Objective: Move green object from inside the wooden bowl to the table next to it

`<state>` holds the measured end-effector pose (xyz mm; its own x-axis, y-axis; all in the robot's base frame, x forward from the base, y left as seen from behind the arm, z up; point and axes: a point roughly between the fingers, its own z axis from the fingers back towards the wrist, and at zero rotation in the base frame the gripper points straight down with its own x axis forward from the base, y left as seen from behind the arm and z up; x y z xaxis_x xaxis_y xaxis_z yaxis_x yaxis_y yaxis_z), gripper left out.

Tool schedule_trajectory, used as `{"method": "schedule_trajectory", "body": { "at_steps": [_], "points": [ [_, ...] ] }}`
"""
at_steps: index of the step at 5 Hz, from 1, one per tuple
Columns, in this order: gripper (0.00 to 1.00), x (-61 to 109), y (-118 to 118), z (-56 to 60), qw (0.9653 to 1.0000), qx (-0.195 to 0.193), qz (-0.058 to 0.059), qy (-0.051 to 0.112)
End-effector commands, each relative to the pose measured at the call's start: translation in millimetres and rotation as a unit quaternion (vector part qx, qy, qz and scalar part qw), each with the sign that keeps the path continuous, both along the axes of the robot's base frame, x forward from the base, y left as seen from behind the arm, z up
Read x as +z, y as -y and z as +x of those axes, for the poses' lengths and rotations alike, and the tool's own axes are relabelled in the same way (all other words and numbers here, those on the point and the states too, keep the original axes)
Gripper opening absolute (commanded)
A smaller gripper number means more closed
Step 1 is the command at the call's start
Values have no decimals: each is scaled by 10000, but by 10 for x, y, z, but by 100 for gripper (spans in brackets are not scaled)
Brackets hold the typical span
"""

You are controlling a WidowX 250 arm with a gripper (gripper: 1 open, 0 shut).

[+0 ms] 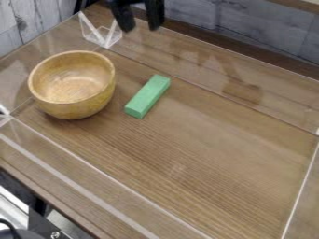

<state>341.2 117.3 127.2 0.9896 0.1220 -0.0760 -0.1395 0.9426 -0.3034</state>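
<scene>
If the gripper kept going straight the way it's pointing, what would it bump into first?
Probably the table, on the bare wood behind the green block. The gripper seems to point down, but one picture makes depth hard to judge.

the bright green rectangular block [148,97] lies flat and lengthwise-slanted on the brown wood-grain surface [200,159], just beside the round, light tan wooden bowl [73,85], which sits upright near the left edge.

One camera looks steeply down across the tabletop [206,145].
</scene>
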Motion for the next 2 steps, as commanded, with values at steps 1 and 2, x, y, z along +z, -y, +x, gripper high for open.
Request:
{"method": "schedule_trajectory", "body": {
  "at_steps": [1,2],
  "points": [
    [0,10,-156,51,9993,-53,282,230],
    [0,-195,-237,74,9989,-155,398,165]
  ]
}}
